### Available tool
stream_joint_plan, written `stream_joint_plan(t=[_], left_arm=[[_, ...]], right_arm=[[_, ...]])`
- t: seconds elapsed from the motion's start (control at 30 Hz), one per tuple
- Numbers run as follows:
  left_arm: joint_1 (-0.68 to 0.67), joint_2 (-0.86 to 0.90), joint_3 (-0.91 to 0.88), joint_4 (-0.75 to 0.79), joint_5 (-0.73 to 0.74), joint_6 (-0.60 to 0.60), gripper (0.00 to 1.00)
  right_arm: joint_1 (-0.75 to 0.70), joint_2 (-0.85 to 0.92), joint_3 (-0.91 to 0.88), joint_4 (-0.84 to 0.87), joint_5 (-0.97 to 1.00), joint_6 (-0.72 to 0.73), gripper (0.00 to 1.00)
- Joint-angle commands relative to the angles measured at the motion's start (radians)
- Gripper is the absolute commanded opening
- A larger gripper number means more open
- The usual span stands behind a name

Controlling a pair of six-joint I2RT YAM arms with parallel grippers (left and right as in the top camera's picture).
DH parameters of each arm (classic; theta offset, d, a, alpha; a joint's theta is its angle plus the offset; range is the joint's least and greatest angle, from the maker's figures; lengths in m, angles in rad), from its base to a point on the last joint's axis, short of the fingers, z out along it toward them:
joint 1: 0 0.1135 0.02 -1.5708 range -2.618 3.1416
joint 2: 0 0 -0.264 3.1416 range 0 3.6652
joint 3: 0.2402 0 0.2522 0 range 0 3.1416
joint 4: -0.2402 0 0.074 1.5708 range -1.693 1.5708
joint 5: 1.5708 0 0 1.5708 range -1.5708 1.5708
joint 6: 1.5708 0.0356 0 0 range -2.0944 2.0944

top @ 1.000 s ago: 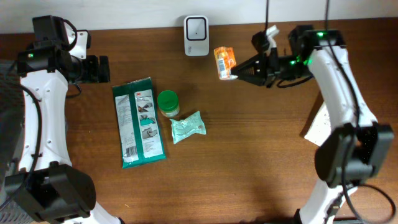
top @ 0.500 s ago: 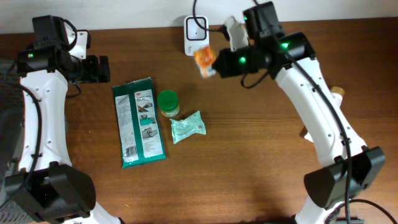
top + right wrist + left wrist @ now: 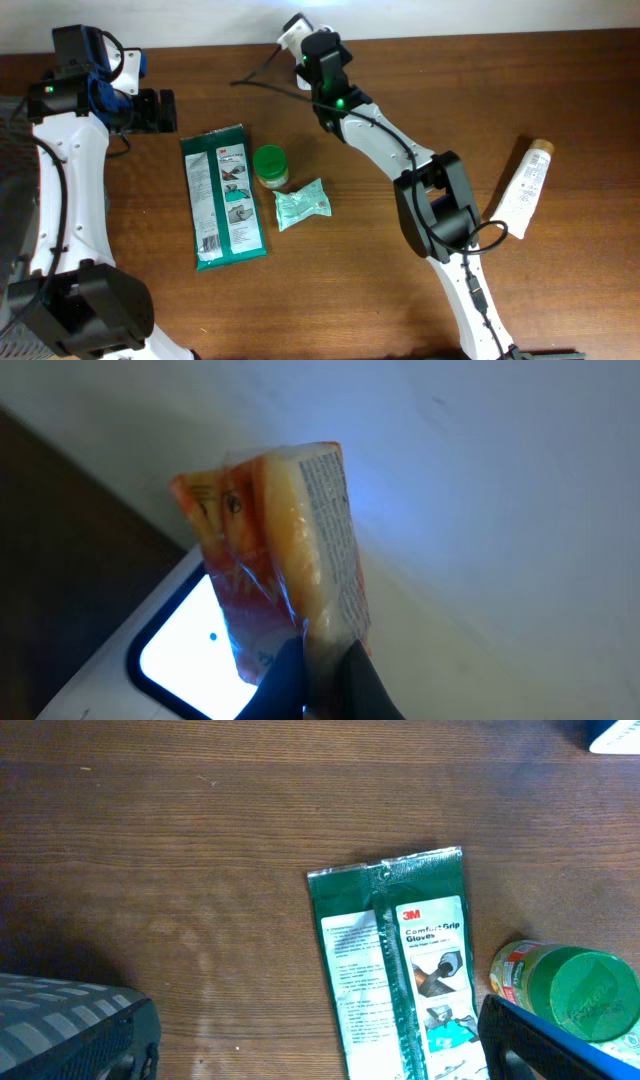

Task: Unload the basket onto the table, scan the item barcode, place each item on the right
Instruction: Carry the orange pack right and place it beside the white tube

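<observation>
While clamped in right end effector (image 3: 322,660), orange packet (image 3: 290,550) near lit scanner (image 3: 185,650)

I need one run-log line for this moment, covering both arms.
right jaws: shut on orange plastic-wrapped packet | packet: held at lit white scanner | left jaws: open, empty

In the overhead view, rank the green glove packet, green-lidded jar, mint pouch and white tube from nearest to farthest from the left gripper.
From the left gripper:
1. green glove packet, just below and right of it.
2. green-lidded jar, by the packet's right edge.
3. mint pouch, below-right of the jar.
4. white tube, far off to the right.
</observation>
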Motion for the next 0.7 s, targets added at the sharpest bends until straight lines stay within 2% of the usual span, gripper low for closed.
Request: stream_joint_plan(t=[0.0, 0.33, 0.4, 0.5, 0.53, 0.6, 0.67], left_arm=[[0.003, 0.007, 0.005, -0.001, 0.011, 0.016, 0.99], [0.002, 0.007, 0.005, -0.001, 0.011, 0.016, 0.99], [0.003, 0.007, 0.005, -0.001, 0.011, 0.016, 0.99], [0.003, 0.007, 0.005, -0.001, 0.011, 0.016, 0.99], [0.003, 0.007, 0.005, -0.001, 0.011, 0.016, 0.99], [0.003, 0.007, 0.005, -0.001, 0.011, 0.016, 0.99], [0.003, 0.007, 0.005, -0.001, 0.011, 0.016, 0.99]], right_arm=[[-0.001, 0.006, 0.015, 0.006, 0.026, -0.07, 0.04], [-0.001, -0.014, 0.015, -0.099, 0.069, -0.099, 0.04], [-0.001, -0.069, 0.015, -0.144, 0.068, -0.045, 0.04], [-0.002, -0.221, 0.015, -0.316, -0.063, 0.165, 0.04], [-0.004, -0.283, 0.015, -0.407, -0.15, 0.273, 0.04], [-0.043, -0.43, 0.015, -0.632, -0.332, 0.576, 0.04], [-0.13, -0.542, 0.015, -0.876, -0.442, 0.788, 0.04]])
